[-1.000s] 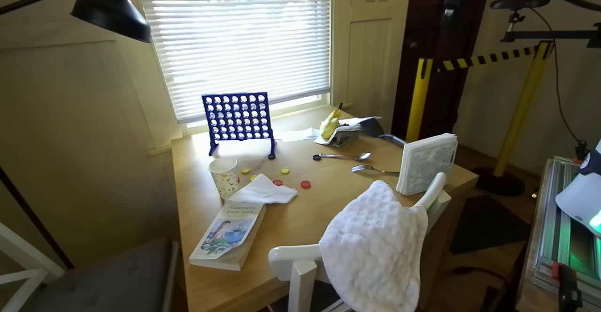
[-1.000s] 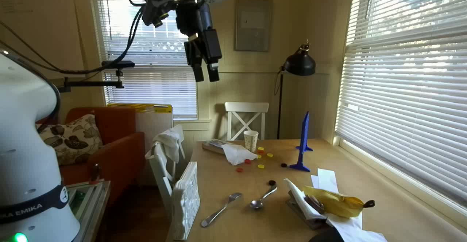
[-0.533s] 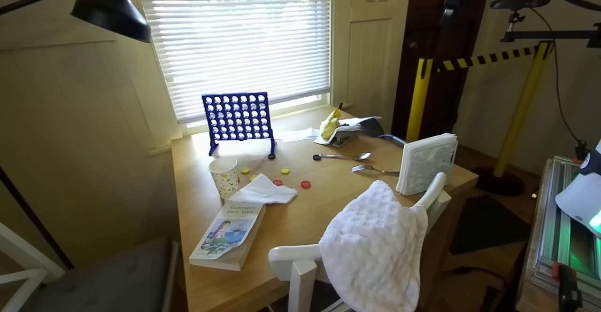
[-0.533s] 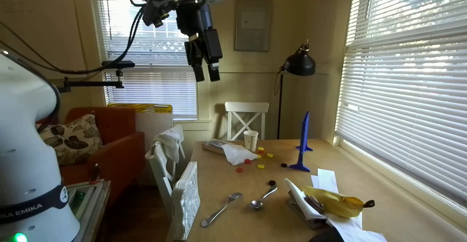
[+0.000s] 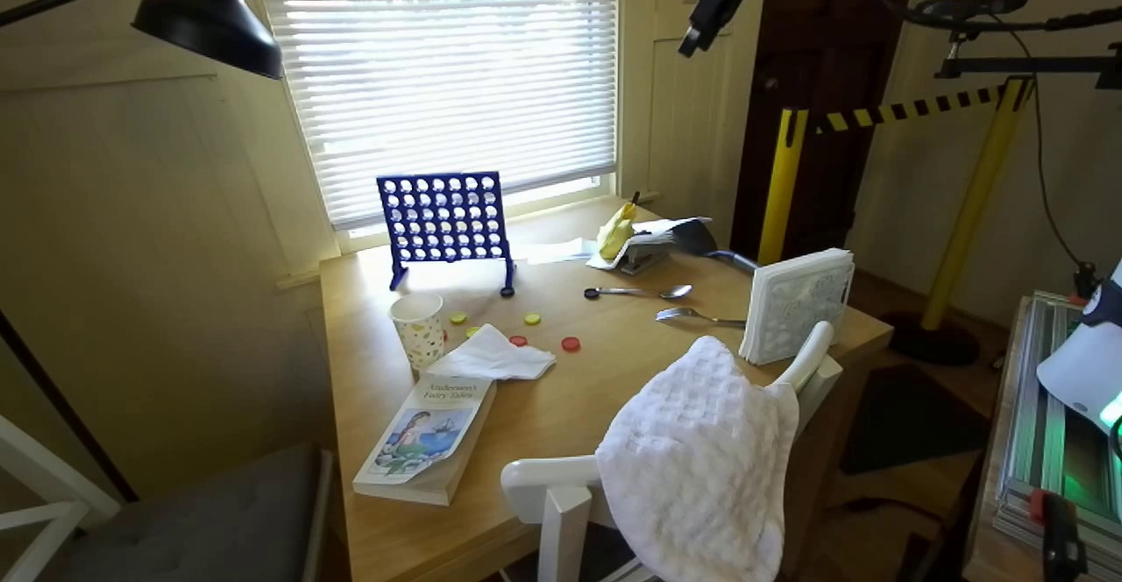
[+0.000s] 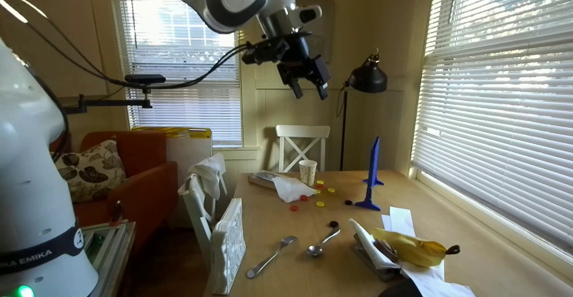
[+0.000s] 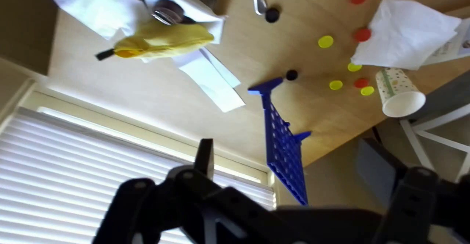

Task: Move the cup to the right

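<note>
The paper cup (image 5: 419,337), white with coloured specks, stands upright on the table in both exterior views (image 6: 308,174). It is beside the white napkin (image 5: 495,356) and near the top end of the book (image 5: 425,437). In the wrist view the cup (image 7: 398,89) shows at the right, its mouth facing the camera. My gripper (image 6: 310,94) is in the air high above the table, well apart from the cup. Its fingers stand wide apart with nothing held between them. The gripper (image 7: 286,163) shows in the wrist view, and its tip (image 5: 690,44) enters an exterior view at the top.
A blue game frame (image 5: 447,218) stands near the window. Several red, yellow and black discs lie around it. A spoon (image 6: 315,250), a fork (image 6: 271,256), a white block (image 6: 229,245) and a yellow pouch (image 6: 414,248) on papers lie nearer. A towel-draped chair (image 5: 701,459) touches one side.
The arm has swung out over the table: in one exterior view the gripper moved right, in another it has moved left near the top. The cup has not moved.
</note>
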`<move>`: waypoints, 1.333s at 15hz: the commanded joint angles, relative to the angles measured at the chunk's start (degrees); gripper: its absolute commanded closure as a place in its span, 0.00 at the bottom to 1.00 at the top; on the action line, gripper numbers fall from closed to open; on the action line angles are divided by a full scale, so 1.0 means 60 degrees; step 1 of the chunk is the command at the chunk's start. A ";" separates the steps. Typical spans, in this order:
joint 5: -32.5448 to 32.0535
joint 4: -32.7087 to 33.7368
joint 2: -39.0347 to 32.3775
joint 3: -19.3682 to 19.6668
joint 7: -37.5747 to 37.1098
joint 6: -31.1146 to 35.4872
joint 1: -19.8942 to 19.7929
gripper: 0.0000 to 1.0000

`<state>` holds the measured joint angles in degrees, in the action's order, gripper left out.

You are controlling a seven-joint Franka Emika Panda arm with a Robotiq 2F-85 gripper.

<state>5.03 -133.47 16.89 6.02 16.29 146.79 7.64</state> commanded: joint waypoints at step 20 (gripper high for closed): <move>0.5204 0.7249 -0.7717 -0.2547 0.1955 -0.1846 -0.0815 0.00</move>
<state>33.96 -101.32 -18.94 -5.16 27.81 137.87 6.43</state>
